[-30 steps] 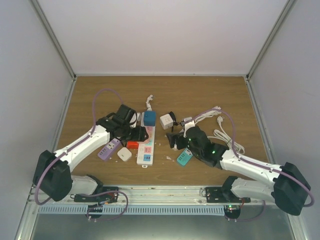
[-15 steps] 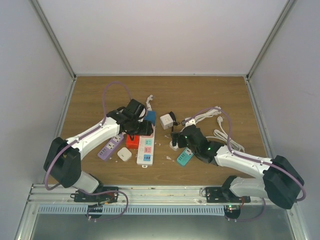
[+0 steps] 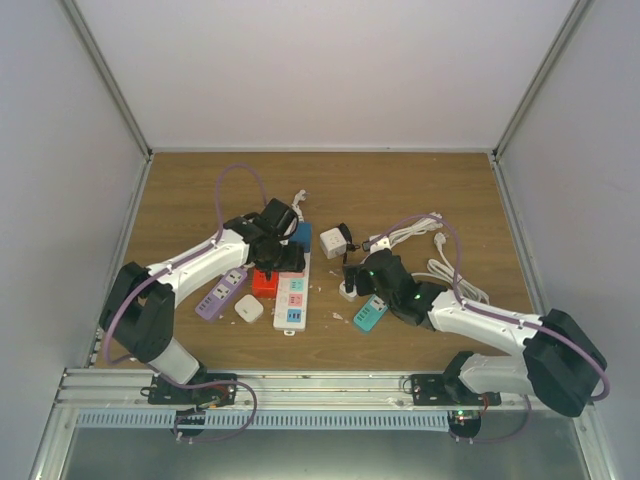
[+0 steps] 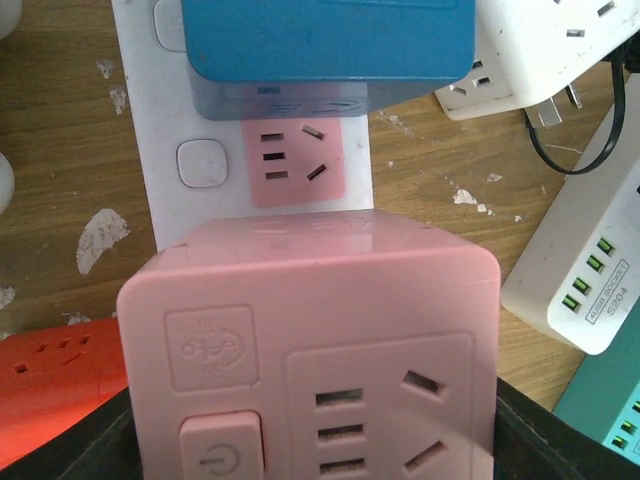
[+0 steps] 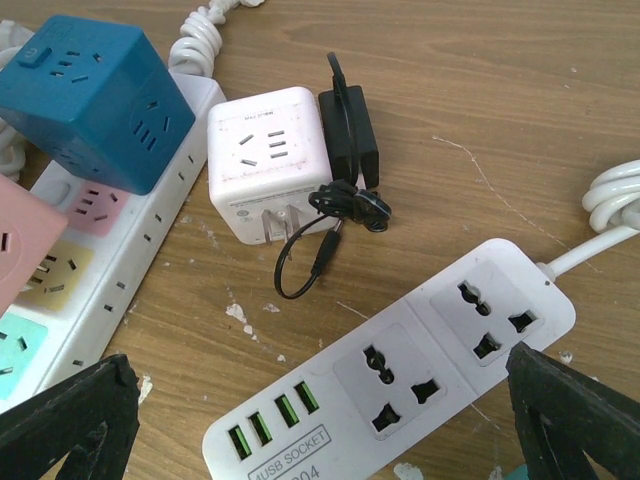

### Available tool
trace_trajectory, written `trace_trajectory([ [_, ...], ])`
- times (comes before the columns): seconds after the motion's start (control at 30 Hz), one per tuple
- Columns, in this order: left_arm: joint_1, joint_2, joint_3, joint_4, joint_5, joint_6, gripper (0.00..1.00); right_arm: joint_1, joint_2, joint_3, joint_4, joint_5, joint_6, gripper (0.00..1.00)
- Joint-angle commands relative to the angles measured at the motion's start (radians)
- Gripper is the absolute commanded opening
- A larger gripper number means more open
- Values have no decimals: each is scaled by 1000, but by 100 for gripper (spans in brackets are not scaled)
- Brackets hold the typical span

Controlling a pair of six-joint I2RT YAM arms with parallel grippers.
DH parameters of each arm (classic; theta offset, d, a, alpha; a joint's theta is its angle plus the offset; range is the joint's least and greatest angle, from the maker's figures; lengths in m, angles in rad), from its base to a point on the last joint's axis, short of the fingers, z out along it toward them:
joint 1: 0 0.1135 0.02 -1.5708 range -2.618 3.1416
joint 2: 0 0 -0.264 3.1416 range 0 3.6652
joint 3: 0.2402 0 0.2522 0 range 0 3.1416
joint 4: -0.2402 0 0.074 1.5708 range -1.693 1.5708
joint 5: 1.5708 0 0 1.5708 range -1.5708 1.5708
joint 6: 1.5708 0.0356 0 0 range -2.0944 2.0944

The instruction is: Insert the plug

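Observation:
My left gripper (image 4: pixel 310 445) is shut on a pink cube socket (image 4: pixel 310 330), its dark fingers (image 4: pixel 85 445) at both sides of it. The cube hangs just above the long white power strip (image 4: pixel 135 110), near its free pink outlet (image 4: pixel 295 160). A blue cube (image 4: pixel 325 45) is plugged in just beyond that outlet. In the top view the left gripper (image 3: pixel 278 257) is over the strip (image 3: pixel 292 295). My right gripper (image 5: pixel 325 430) is open and empty above a white USB socket strip (image 5: pixel 400 385); in the top view it (image 3: pixel 352 279) is right of the long strip.
A white cube adapter (image 5: pixel 268 165) lies on its side with a black cable (image 5: pixel 345 150) beside it. A red cube (image 3: pixel 264 283), a purple strip (image 3: pixel 220 296), a small white cube (image 3: pixel 248 309), a teal strip (image 3: pixel 369 314) and coiled white cables (image 3: pixel 445 265) lie around.
My left arm has swung right and farther out, carrying the pink cube over the white power strip. My right gripper has shifted slightly right.

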Motion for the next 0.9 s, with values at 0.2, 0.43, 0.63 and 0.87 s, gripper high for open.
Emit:
trace_trajectory([
  [0.2,-9,34,69,-13,18,11,42,-9,24,7,18,22,1,100],
  [0.43,-11,66,70,-30,17,14,43,-9,33,2,28,26,8,100],
  [0.63,-13,89,78,-76,-2,35,43,-10,24,-6,32,25,11,100],
  [0.87,-34,118,99,-136,-76,48,43,-10,29,-9,34,24,14,100],
])
